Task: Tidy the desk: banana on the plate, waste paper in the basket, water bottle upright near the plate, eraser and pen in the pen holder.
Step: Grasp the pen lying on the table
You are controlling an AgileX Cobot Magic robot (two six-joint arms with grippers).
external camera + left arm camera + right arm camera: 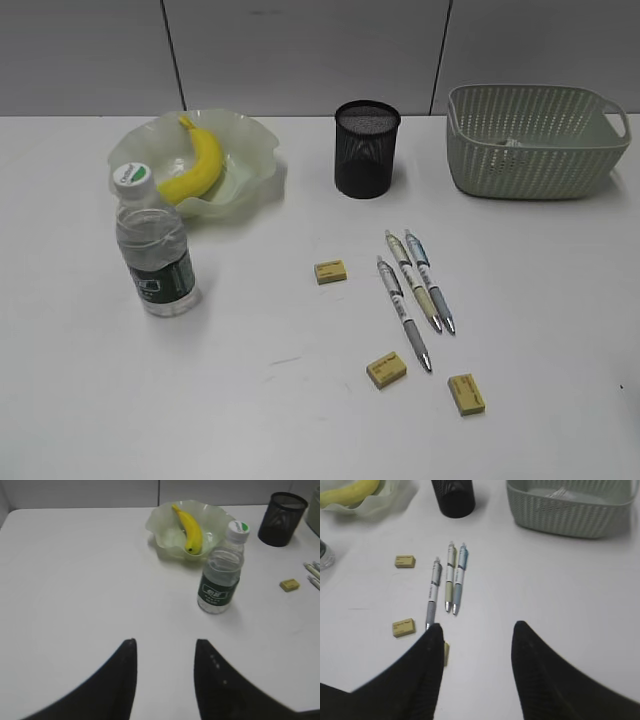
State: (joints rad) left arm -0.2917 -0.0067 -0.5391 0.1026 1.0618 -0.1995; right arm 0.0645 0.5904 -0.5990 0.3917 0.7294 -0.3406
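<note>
A yellow banana [197, 162] lies in the pale green wavy plate [250, 150]. A water bottle [153, 243] stands upright in front of the plate; it also shows in the left wrist view [220, 571]. A black mesh pen holder [366, 148] stands mid-back. Three pens [415, 293] lie side by side; they also show in the right wrist view [446, 582]. Three yellow erasers [331, 271] [386, 369] [466, 393] lie around them. Crumpled paper [512, 143] lies in the green basket [535, 150]. My left gripper [165, 645] and right gripper [477, 630] are open and empty; neither shows in the exterior view.
The white table reaches a grey panelled wall at the back. One eraser [445, 653] is partly hidden behind my right gripper's left finger. The basket [570, 510] stands at the back right.
</note>
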